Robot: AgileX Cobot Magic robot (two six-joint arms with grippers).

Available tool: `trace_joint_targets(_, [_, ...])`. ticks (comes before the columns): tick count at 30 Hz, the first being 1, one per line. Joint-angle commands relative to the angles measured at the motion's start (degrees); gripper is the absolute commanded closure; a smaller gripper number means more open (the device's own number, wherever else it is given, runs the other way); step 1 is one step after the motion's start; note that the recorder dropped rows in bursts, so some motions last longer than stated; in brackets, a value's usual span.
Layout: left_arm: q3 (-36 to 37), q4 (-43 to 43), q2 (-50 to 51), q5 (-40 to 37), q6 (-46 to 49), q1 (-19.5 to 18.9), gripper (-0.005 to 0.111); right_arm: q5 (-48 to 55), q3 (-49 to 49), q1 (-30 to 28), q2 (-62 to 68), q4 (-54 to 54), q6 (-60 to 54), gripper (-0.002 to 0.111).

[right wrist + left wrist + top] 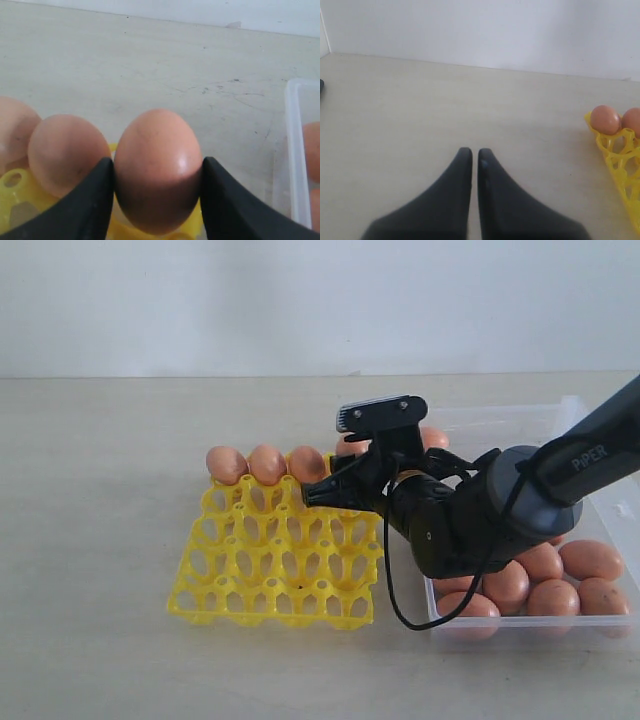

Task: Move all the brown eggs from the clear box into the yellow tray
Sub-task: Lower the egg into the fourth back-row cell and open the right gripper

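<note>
Right gripper (157,167) holds egg (157,145) at yellow tray (262,562), neighbour egg (65,150) beside.

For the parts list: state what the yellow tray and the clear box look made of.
Yellow tray: likely moulded plastic, glossy, uniformly bright yellow openwork grid. Clear box: likely transparent plastic, slightly frosted; eggs show through its low walls.
</note>
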State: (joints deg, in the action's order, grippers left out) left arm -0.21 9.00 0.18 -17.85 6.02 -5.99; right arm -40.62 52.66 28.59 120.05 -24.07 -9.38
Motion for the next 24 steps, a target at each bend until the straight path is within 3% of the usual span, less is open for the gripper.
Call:
trace_joint_targets(1, [0.21,0.03,-0.18,0.21,0.23,-0.16,0.103,0.18,-0.14,-0.08,-0.47,-0.88,-2.11,0.074])
trace_joint_targets(7, [0.21,0.03,-0.18,0.21,0.23,-0.16,0.103,1.76,-0.14,-0.08,-0.47,1.10,-2.64,0.073])
trace_joint_targets(12, [0.21,0.03,-0.18,0.21,0.23,-0.16,0.103,1.94,-0.02,-0.08,1.26,1.85,-3.25,0.049])
trace_joint_targets(24, [0.21,0.03,-0.18,0.48,0.23,-0.16,0.103,-2.81,0.07,-0.08,2.24,1.85,-3.25,0.049])
